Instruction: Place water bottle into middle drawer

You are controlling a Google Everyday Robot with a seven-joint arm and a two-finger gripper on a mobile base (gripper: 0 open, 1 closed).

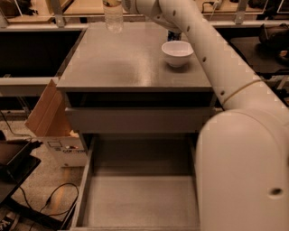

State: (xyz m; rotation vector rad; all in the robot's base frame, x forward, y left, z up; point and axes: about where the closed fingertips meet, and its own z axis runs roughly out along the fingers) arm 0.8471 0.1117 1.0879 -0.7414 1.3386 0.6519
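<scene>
Camera view gives you the slim clear plastic water bottle (113, 18) far left over the matte grey cabinet top (135, 63), touching your gripper (126, 4) at its right, held in your grip, boxy flat-floored middle drawer (140, 203) open near.

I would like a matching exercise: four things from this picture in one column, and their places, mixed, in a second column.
1 water bottle
2 bowl
3 middle drawer
4 cardboard box

A floor, left of cabinet
B beside gripper, top edge
C cabinet top, right side
D pulled open, low front

Pairs: 1-B, 2-C, 3-D, 4-A
</scene>
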